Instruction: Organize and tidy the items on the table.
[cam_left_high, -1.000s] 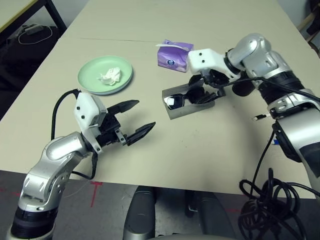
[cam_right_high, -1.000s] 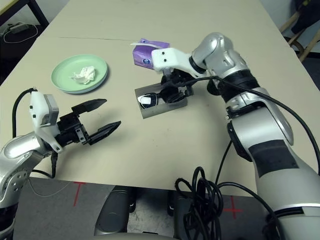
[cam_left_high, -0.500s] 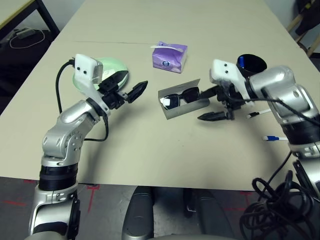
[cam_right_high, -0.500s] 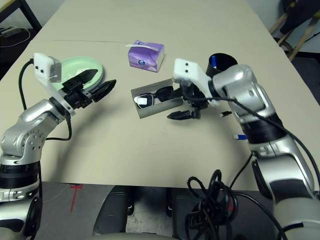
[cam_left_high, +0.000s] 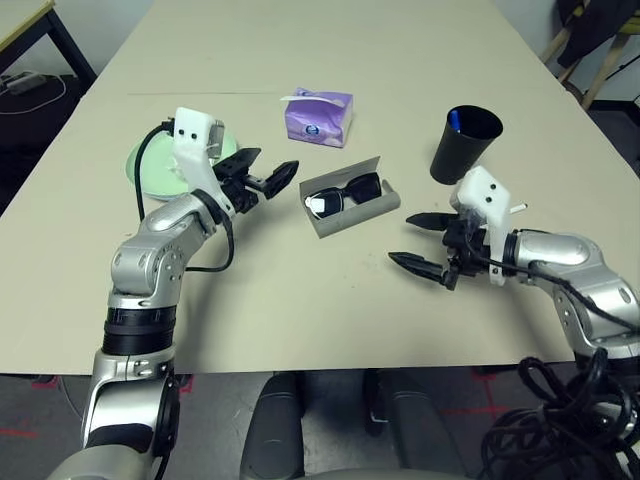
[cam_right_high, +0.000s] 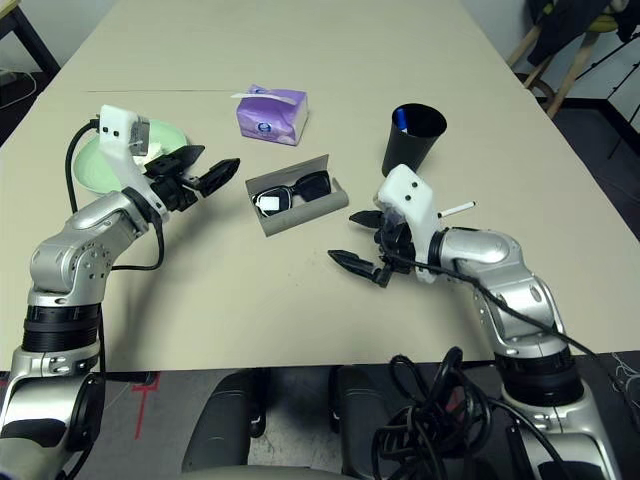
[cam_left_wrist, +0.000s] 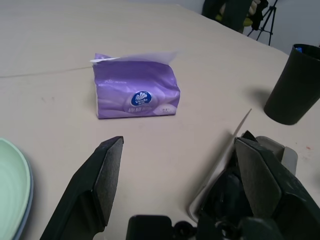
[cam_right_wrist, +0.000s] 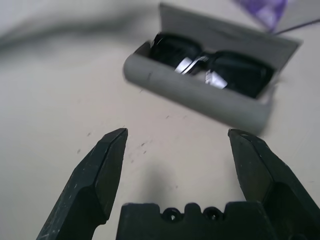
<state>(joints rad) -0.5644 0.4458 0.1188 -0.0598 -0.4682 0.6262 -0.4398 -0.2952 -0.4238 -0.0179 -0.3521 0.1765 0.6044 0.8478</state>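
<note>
Lying open near the middle of the table (cam_left_high: 330, 320), the glasses case (cam_left_high: 350, 205) holds the sunglasses (cam_left_high: 345, 191), its lid still standing up behind them. Closing that lid looks like the next step. The case's long axis runs slantwise, one end toward the left gripper (cam_left_high: 268, 176) and the other toward the right gripper (cam_left_high: 420, 243). Both grippers hang with fingers spread wide and hold nothing. The left one sits just beside the case's near end and points along it; the right one is a little farther off, toward the table's near edge, aimed at the case's front wall. So the left arm seems the nearer. A purple tissue box (cam_left_high: 318, 116) stands beyond the case, clear of the lid. The black cup (cam_left_high: 465, 144) stands toward the right edge, and the green plate (cam_left_high: 150, 168) lies behind the left gripper. Nothing blocks either approach.
</note>
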